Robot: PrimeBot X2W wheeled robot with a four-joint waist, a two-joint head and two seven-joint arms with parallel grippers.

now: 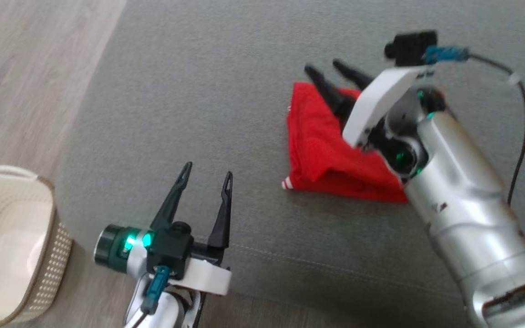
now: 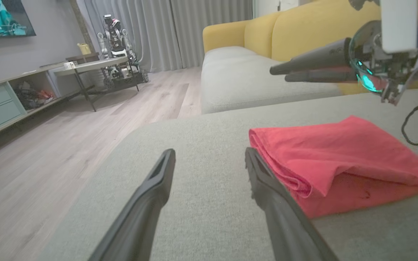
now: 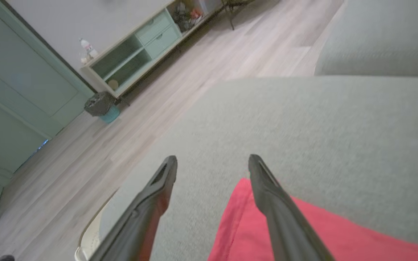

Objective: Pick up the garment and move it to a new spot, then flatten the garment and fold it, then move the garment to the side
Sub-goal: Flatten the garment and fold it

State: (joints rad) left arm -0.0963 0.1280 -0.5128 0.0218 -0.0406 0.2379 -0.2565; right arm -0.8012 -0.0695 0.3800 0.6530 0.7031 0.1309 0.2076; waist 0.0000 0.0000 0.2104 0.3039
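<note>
The garment (image 1: 326, 150) lies on the grey cushion (image 1: 198, 91), right of the middle in the head view and well in from the cushion's rounded corner. It is red cloth, folded into a rough square of several layers. Its thick, rolled fold faces the left tool, and a small striped bit (image 1: 286, 184) pokes out at the near-left corner.

I judge it light, soft and limp, with no stiffness to keep its shape once lifted. The layers lie loose on one another, so a pinch on the top sheet alone would likely peel the fold open. Cloth on upholstery should drag and not slide, so pushing it sideways would probably rumple it. The best hold looks to be the rolled fold, with one finger under and one over so that every layer is caught. A second hold on the opposite edge would stop it sagging.

The right tool (image 1: 324, 66) hangs over the garment's far side. Its jaws are spread with nothing between them, and the left wrist view shows it clear above the cloth. The left tool (image 1: 208, 169) is likewise released and hovers near the cushion's front edge, just beside the fold. A pale basket (image 1: 12, 246) stands on the floor (image 1: 25, 68) to the left.
</note>
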